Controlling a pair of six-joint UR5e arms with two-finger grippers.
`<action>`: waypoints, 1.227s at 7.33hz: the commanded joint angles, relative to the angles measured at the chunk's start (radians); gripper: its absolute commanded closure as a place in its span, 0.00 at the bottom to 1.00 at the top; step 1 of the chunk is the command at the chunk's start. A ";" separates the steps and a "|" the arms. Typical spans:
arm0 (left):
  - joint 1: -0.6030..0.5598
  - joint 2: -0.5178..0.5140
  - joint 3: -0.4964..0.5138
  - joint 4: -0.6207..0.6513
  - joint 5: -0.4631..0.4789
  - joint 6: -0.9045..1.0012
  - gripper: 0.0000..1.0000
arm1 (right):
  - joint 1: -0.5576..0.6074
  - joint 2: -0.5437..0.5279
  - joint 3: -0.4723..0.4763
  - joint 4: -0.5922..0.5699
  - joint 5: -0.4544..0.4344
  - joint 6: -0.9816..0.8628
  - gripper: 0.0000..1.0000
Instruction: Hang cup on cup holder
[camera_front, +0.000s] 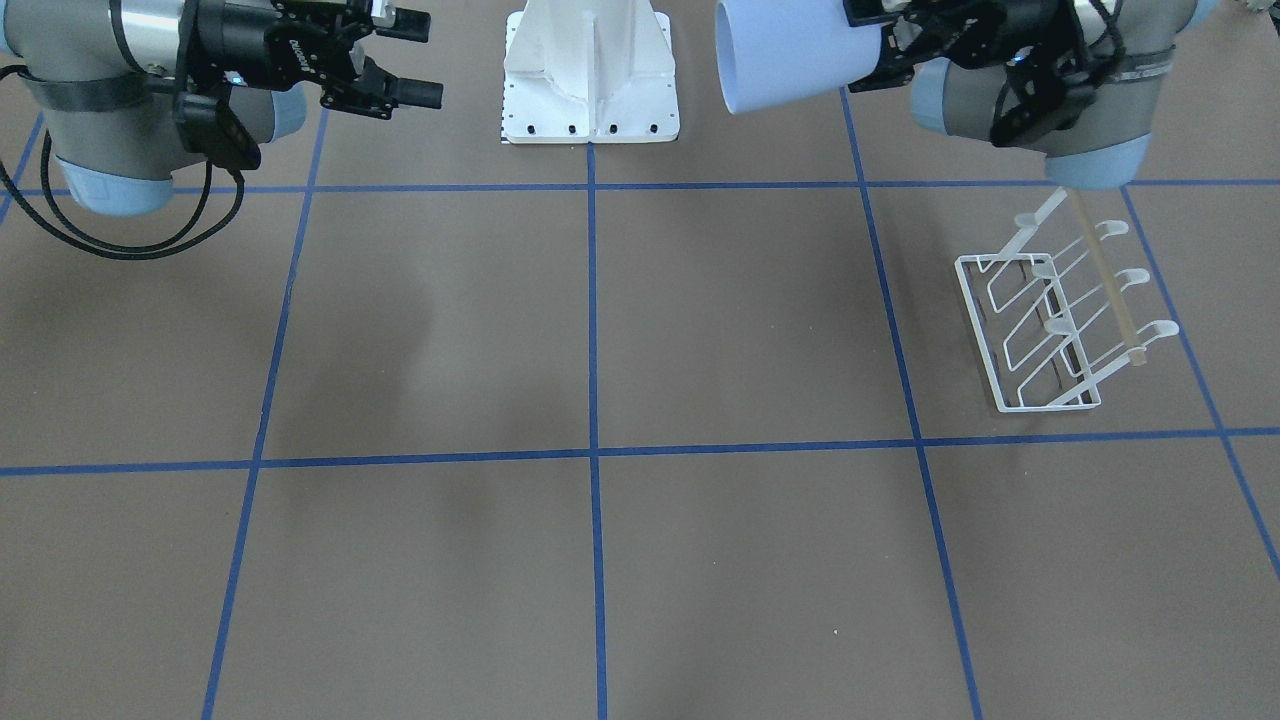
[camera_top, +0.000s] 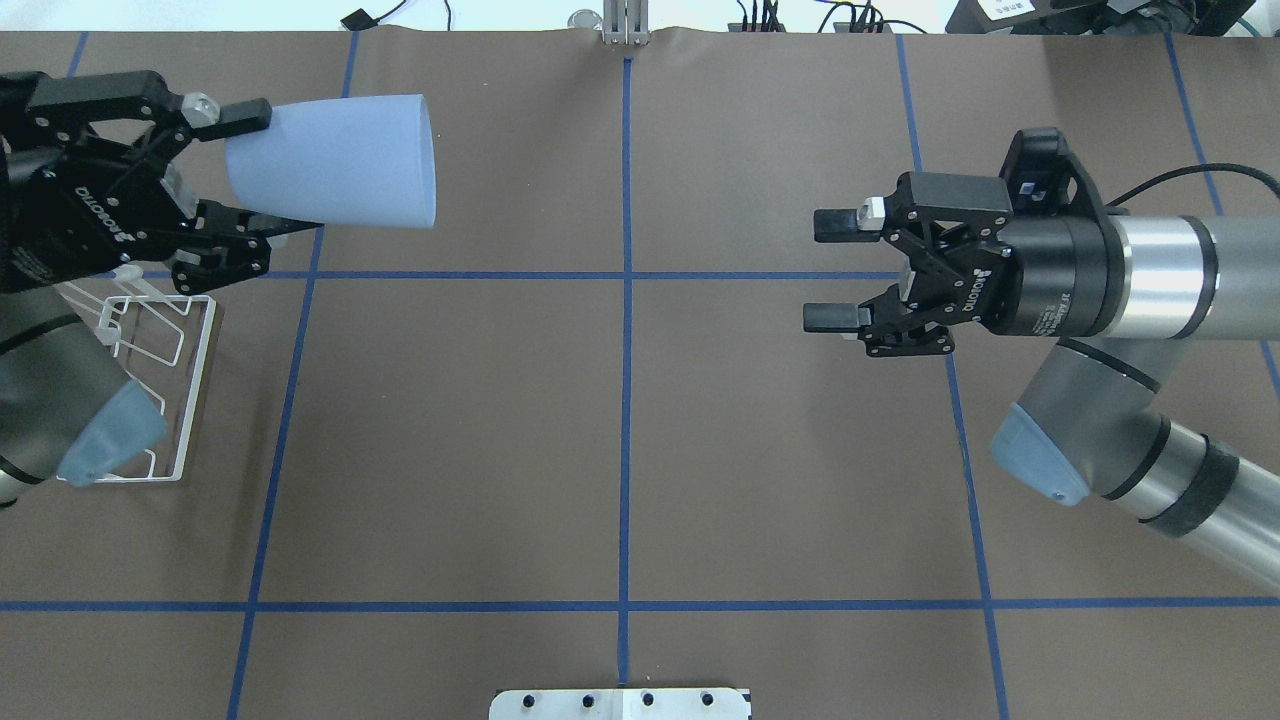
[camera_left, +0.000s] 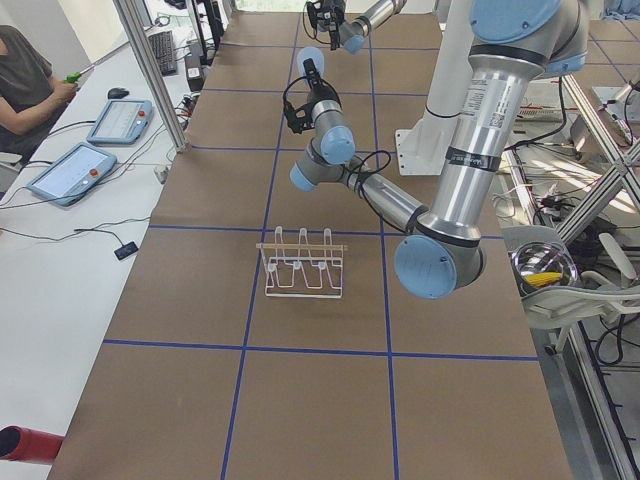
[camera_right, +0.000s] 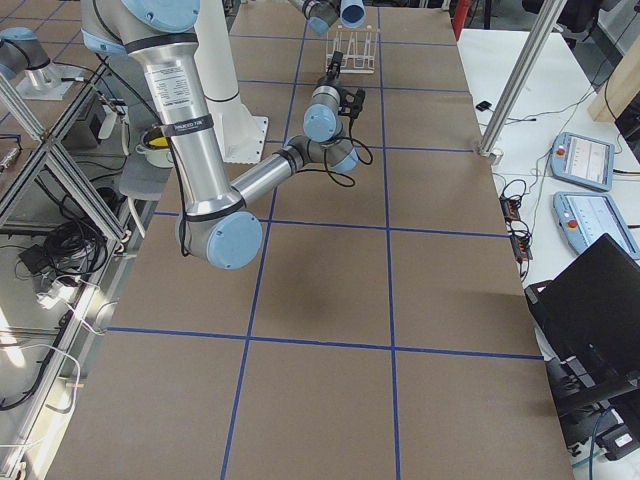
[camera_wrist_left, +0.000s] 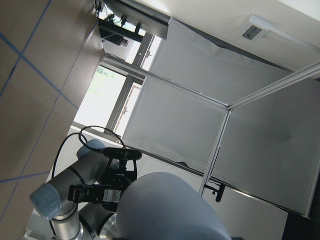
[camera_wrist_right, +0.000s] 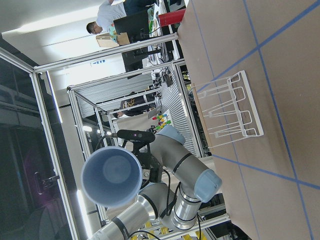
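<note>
The pale blue cup (camera_top: 335, 160) lies on its side in the air, mouth toward the table's middle. My left gripper (camera_top: 250, 170) is shut on its base end. The cup also shows in the front view (camera_front: 790, 50), the left wrist view (camera_wrist_left: 170, 207) and the right wrist view (camera_wrist_right: 111, 176). The white wire cup holder (camera_front: 1065, 320) with its wooden bar stands on the table below and beside my left arm, empty. In the overhead view (camera_top: 165, 380) the arm partly hides it. My right gripper (camera_top: 828, 272) is open and empty, raised over the table's right side, pointing at the cup.
The white robot base plate (camera_front: 590, 75) sits at the table's robot-side edge. Blue tape lines (camera_top: 626, 400) divide the brown table. A side table with tablets (camera_left: 75, 170) and a seated person lies beyond the far edge.
</note>
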 joint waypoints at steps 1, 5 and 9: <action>-0.162 0.006 0.016 0.211 -0.224 0.183 1.00 | 0.115 -0.064 -0.037 -0.029 0.062 -0.148 0.00; -0.353 0.012 0.002 0.759 -0.474 0.875 1.00 | 0.312 -0.131 -0.128 -0.218 0.221 -0.536 0.00; -0.448 0.072 -0.067 1.197 -0.506 1.454 1.00 | 0.418 -0.245 -0.134 -0.443 0.215 -0.958 0.00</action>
